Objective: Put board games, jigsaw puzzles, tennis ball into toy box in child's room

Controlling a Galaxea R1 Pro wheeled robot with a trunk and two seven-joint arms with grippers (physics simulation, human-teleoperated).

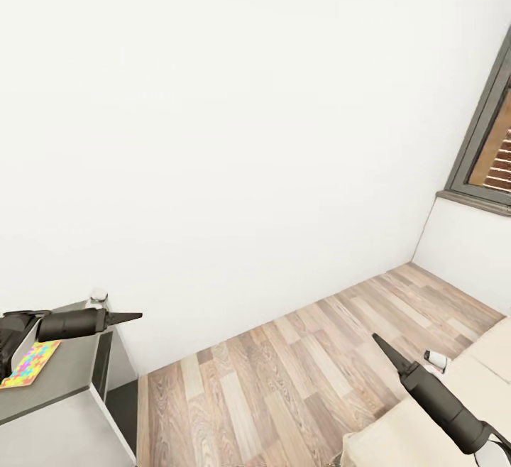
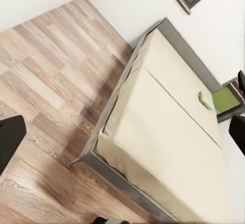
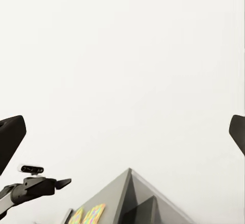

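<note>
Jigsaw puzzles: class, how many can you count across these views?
1. A jigsaw puzzle lies on the table under the left hand; the right wrist view glimpses it too. Others may sit outside the views.

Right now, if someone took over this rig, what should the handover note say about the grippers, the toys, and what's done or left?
Left gripper: fingers look together in the head view, wide apart in its wrist view; holding nothing.
Right gripper: empty, fingers wide apart in its wrist view.
Jigsaw puzzle lies flat on the table at the robot's left.
Green-edged board game lies on the bed, near the far edge.
The toy box is out of sight, so what is packed can't be judged.
Left: at least this puzzle and this game to bring to the box.
</note>
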